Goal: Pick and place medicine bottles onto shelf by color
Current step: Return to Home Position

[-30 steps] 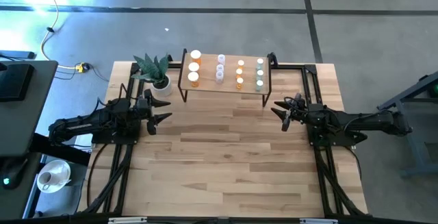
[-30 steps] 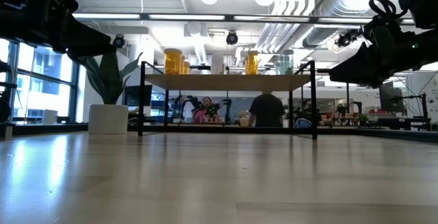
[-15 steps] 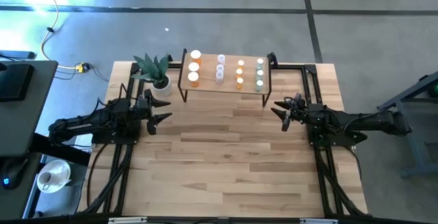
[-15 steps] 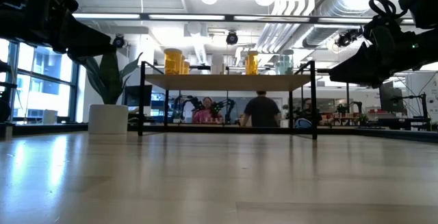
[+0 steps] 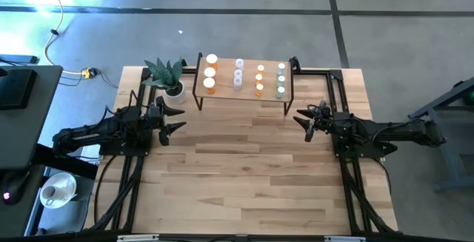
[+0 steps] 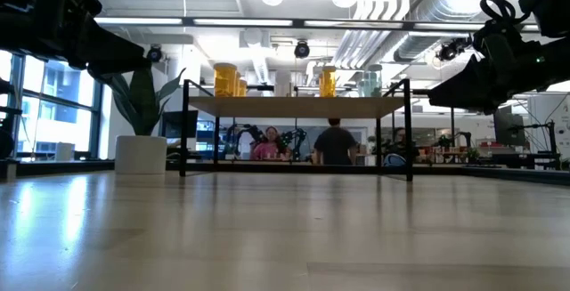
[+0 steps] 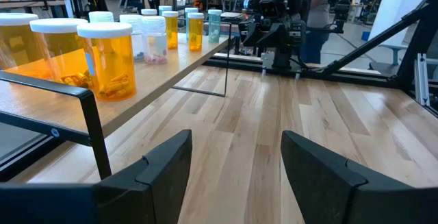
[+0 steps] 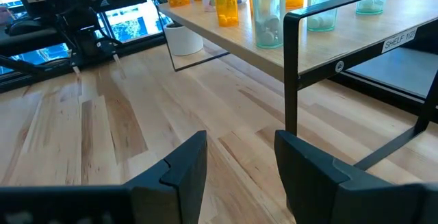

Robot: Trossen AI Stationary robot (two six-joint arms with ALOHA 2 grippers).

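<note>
- Bottles stand on the shelf in rows by colour: big orange at its plant end, then clear, small orange, pale green. Sorting looks done.
- Left end effector hangs off the shelf's front left corner, fingers spread, empty.
- Right end effector mirrors it off the front right corner, spread, empty; both look parked clear above the table.

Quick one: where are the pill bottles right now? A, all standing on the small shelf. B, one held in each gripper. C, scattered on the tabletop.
A: the pill bottles stand in rows on the shelf, while the left gripper and right gripper are open and hold nothing.
</note>
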